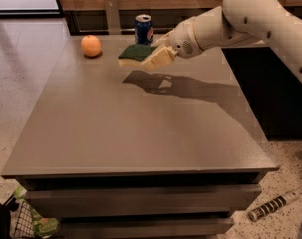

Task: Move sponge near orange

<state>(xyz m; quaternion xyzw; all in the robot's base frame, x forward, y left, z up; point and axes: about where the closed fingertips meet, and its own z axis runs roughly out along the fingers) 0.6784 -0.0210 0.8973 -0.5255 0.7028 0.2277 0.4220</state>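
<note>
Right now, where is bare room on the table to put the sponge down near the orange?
Bare: the strip between orange and can, and the whole table in front of the orange, down to the near edge. Crowded: beside the can, where the end effector holds the sponge above the table.

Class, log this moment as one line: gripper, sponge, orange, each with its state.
gripper: shut on sponge, raised over table | sponge: in front of Pepsi can | orange: on table, apart from sponge
</note>
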